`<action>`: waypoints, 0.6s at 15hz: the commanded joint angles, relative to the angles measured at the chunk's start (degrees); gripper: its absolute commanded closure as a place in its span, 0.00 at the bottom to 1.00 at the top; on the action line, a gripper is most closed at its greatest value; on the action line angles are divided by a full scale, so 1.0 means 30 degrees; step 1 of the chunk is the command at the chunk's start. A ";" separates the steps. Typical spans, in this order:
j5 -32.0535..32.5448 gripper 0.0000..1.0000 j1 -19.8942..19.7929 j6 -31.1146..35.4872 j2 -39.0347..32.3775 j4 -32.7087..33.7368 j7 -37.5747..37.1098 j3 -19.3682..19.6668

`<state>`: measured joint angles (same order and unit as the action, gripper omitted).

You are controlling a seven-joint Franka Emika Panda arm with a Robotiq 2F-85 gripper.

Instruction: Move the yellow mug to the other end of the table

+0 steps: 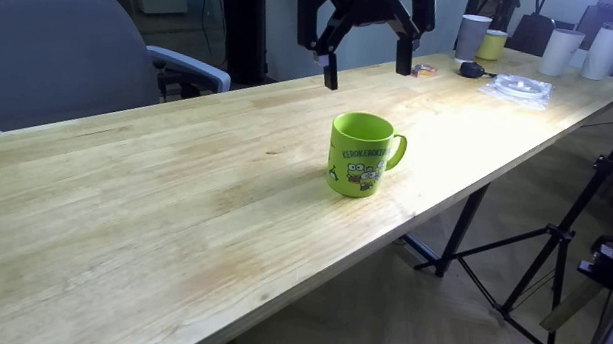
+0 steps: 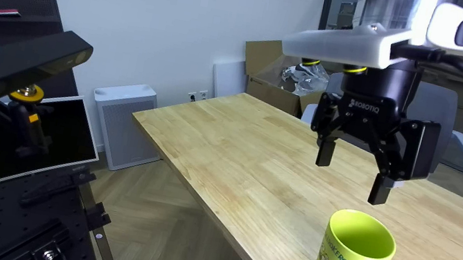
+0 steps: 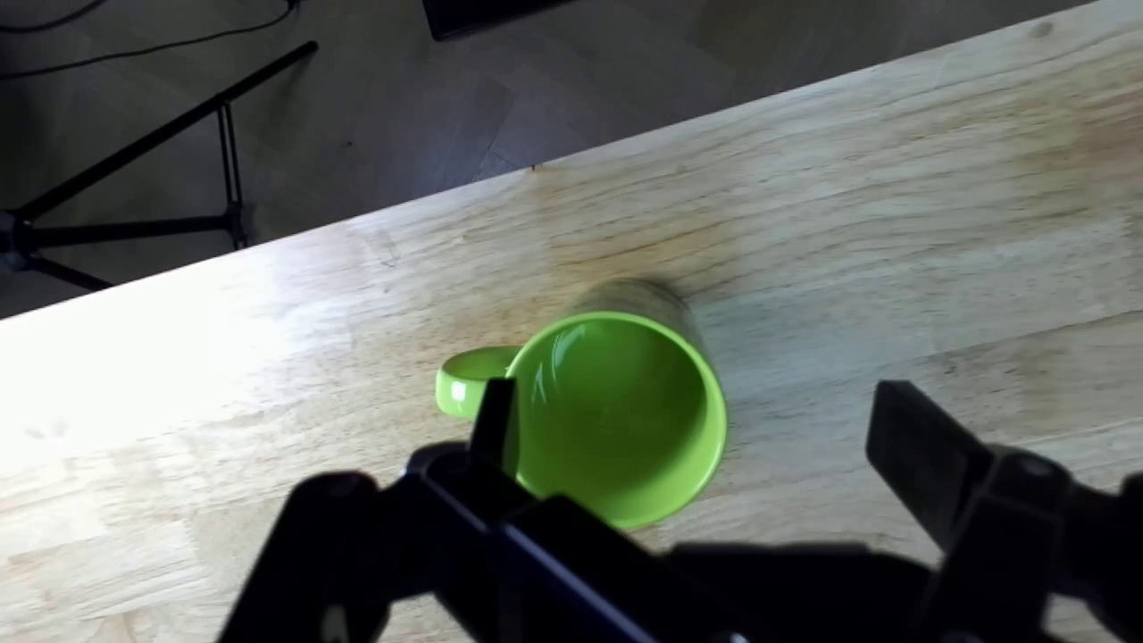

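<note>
In an exterior view: free gap between my tool (image 1: 366,74) and mug (image 1: 357,156), handle (image 1: 401,151) jutting 3 o'clock. From mug, worktop (image 1: 91,249) free toward 8; grey cup (image 1: 472,39) blocks 1, tumbler (image 1: 607,55) 2.

Wrist view: glare whitens table (image 3: 161,357) end; floor (image 3: 402,134) dim; pincer (image 3: 695,388) blurred.

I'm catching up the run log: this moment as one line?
hand: open, empty, apart from mug | mug: upright on table, away from both ends | move: not yet done
</note>
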<state>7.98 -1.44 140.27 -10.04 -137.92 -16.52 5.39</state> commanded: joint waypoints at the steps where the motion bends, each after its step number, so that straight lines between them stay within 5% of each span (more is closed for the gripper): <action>1: -0.0030 0.00 0.0016 0.0060 -0.0166 0.0022 -0.0091 0.0052; 9: 0.0288 0.00 0.0270 0.3725 -0.1471 -0.1251 -0.0292 0.0301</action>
<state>7.99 -1.40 146.45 -13.60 -139.58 -16.55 5.63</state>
